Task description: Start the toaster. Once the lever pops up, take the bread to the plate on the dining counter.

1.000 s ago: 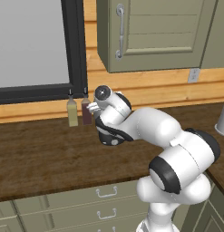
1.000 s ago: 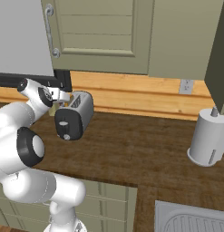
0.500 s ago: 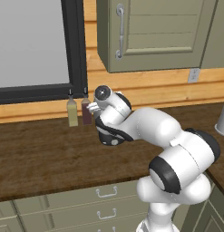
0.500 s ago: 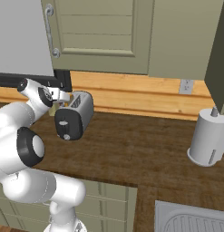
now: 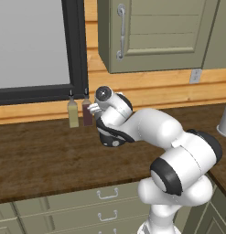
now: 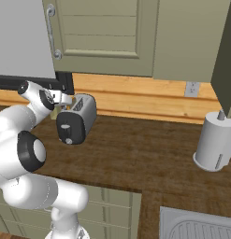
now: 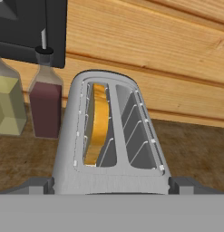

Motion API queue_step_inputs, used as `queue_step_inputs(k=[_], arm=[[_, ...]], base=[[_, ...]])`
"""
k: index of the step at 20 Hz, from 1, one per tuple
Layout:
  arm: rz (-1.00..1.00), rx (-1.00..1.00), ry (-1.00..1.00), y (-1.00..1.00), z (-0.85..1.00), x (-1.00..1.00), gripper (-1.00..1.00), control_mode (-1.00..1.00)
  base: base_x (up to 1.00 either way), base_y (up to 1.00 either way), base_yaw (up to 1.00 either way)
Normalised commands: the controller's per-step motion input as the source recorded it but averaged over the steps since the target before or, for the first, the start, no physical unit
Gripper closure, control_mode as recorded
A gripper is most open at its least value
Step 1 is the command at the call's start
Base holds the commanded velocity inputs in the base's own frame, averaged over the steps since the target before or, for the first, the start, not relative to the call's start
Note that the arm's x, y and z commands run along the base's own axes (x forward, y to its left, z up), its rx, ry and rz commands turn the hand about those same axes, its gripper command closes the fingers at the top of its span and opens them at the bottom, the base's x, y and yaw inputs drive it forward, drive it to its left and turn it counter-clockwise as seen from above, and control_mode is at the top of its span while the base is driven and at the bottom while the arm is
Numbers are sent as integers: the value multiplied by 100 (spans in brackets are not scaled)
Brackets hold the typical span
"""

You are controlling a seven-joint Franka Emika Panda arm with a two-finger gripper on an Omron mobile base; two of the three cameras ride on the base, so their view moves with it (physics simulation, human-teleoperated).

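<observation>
Gripper spread wide over toaster, bread in left slot, waiting step probably; next likely reaching down to pinch bread.

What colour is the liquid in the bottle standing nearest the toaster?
Dark red-maroon, in the small clear glass bottle beside the silver-grey two-slot toaster; the hand view shows it best.
</observation>
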Motion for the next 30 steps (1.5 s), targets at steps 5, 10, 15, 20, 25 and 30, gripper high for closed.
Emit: queue_step_inputs(k=[5, 10, 15, 20, 25, 30], arm=[[0, 0, 0, 0, 0, 0, -100, -100], [0, 0, 0, 0, 0, 0, -100, -100], [0, 0, 0, 0, 0, 0, -100, -100], [0, 0, 0, 0, 0, 0, -100, -100], [0, 0, 0, 0, 0, 0, -100, -100], [0, 0, 0, 0, 0, 0, -100, -100]], base=[[0, 0, 0], [0, 0, 0], [0, 0, 0], [0, 0, 0], [0, 0, 0], [0, 0, 0]])
